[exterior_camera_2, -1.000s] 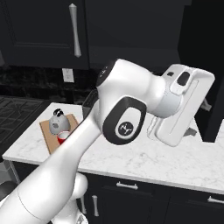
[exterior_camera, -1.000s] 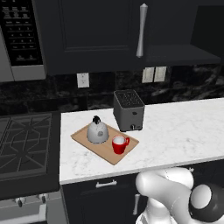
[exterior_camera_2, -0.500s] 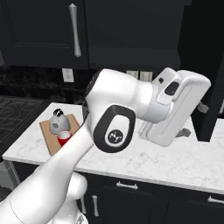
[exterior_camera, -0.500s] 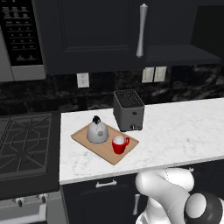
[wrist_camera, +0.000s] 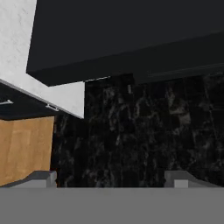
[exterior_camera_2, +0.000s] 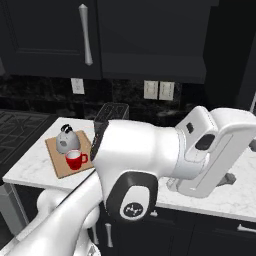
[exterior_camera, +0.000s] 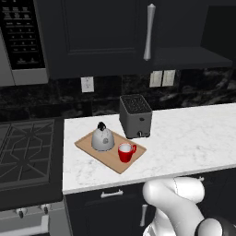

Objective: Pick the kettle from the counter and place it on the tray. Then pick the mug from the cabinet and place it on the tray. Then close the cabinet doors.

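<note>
The silver kettle [exterior_camera: 102, 137] and the red mug [exterior_camera: 126, 152] stand side by side on the wooden tray [exterior_camera: 94, 151] on the white counter [exterior_camera: 193, 133], left of the middle. The right base view has the same kettle [exterior_camera_2: 65, 140], mug [exterior_camera_2: 75, 160] and tray [exterior_camera_2: 56, 159]. Above, one cabinet door [exterior_camera: 101, 32] is shut, its silver handle [exterior_camera: 148, 32] upright. To its right the cabinet's dark shelf [exterior_camera: 193, 56] shows, and whether that door is shut I cannot tell. My gripper [wrist_camera: 113, 179] is open and empty, its fingertips [wrist_camera: 41, 177] wide apart, facing black backsplash far right of the tray.
A grey toaster [exterior_camera: 135, 116] stands just behind the tray. The stove [exterior_camera: 25, 152] lies to the left, with a microwave [exterior_camera: 20, 41] above it. My bulky white arm [exterior_camera_2: 145, 160] crosses the counter's right half. Wall sockets [exterior_camera: 161, 78] sit on the backsplash.
The jaws have opened wider. The arm's elbow has swung nearer the right base camera and the hand has dropped a little. Kettle, mug and tray have not moved.
</note>
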